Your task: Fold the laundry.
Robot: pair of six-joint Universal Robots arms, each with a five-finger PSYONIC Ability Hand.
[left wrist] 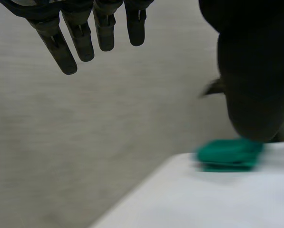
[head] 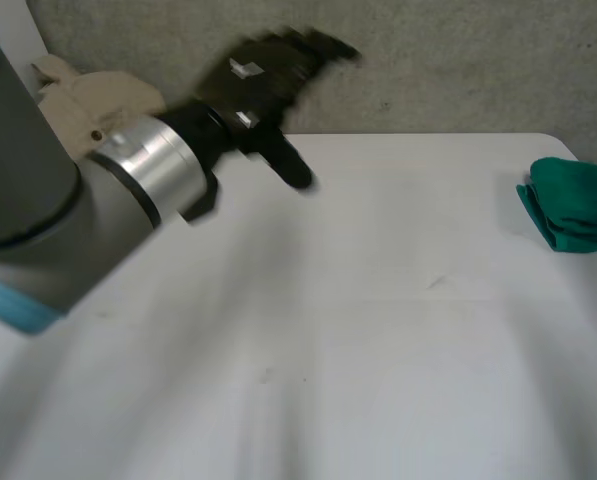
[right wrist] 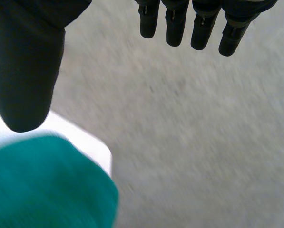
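White table (head: 378, 330) over grey floor (head: 458, 70); green cloth (head: 573, 205) bundled near its far right corner.

Your left hand (head: 268, 75) hangs over the table's far edge, fingers straight and spread, holding nothing. Your right hand (right wrist: 23, 71) is likewise relaxed and empty, thumb just above the cloth. Stacked layer edges face the table's middle; its long axis cannot be told. Expect it soft, light, floppy: pinch a free corner or edge.
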